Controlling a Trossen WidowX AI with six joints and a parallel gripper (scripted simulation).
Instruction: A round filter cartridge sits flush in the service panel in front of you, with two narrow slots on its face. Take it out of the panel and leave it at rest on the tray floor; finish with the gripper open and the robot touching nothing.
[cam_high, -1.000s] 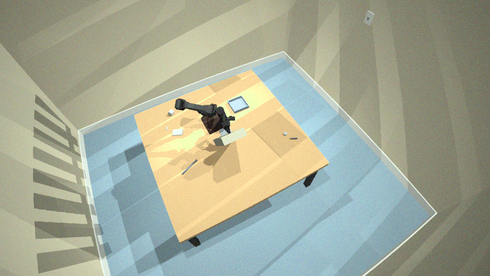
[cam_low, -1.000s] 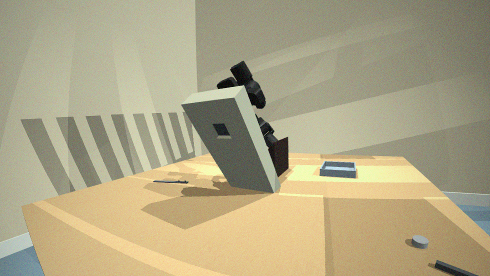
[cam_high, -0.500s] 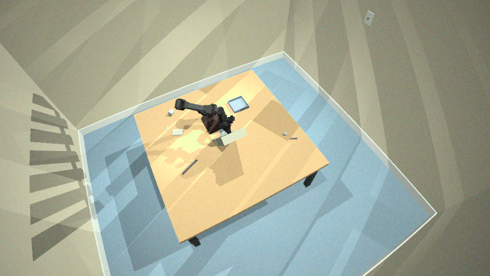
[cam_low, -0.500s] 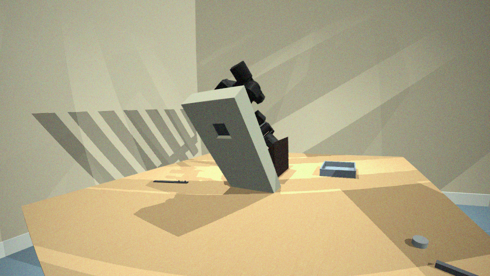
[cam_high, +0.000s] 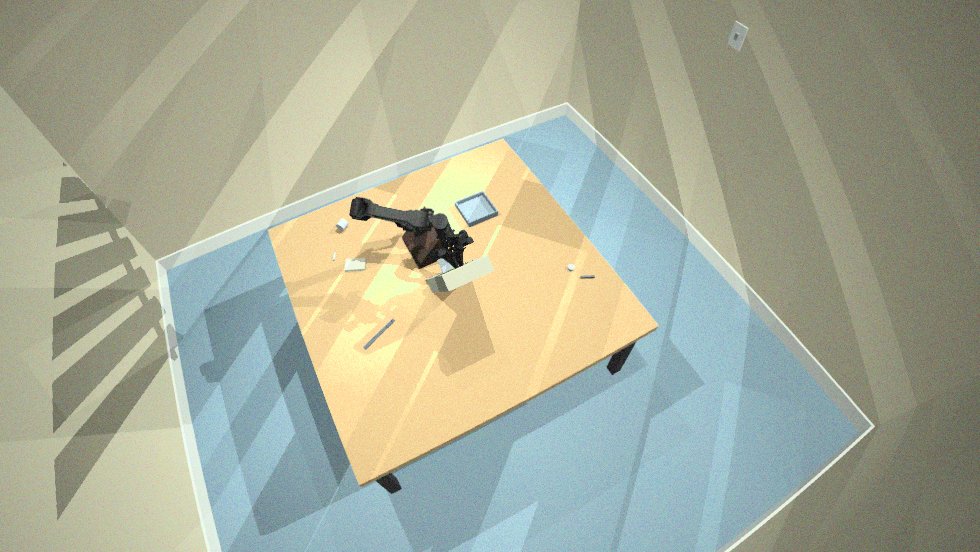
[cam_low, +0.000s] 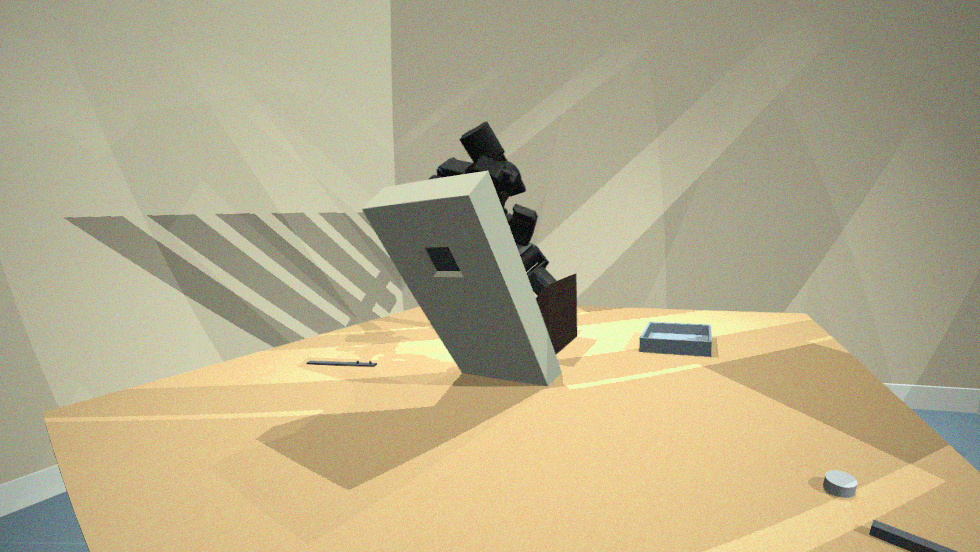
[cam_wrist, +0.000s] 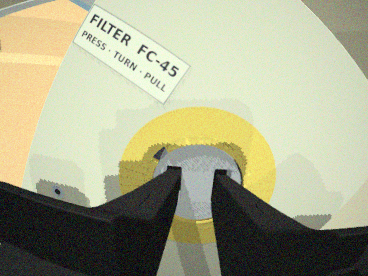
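The round grey filter cartridge (cam_wrist: 196, 192) sits inside the yellow ring (cam_wrist: 260, 172) on the pale service panel (cam_wrist: 250, 65) (cam_high: 468, 273) (cam_low: 452, 315), which leans on the table. My gripper (cam_wrist: 196, 175) has its two fingertips in the two slots of the cartridge's face and is shut on the web between them. A dark notch shows at the ring's upper left in the wrist view. How far the cartridge stands out of the panel cannot be told. In the top and exterior views the panel or arm hides the cartridge. The grey tray (cam_high: 457, 209) (cam_low: 675, 346) stands on the table beside the arm, with nothing in it.
A label (cam_wrist: 132, 54) and a small dark-centred screw (cam_wrist: 57, 191) are on the panel face. On the wooden table (cam_high: 521, 356) lie a dark bar (cam_high: 378, 333) (cam_low: 340, 363), a small round disc (cam_high: 570, 267) (cam_low: 840, 483), a short dark bar (cam_high: 587, 277), a white block (cam_high: 354, 264) and a small white cylinder (cam_high: 341, 224).
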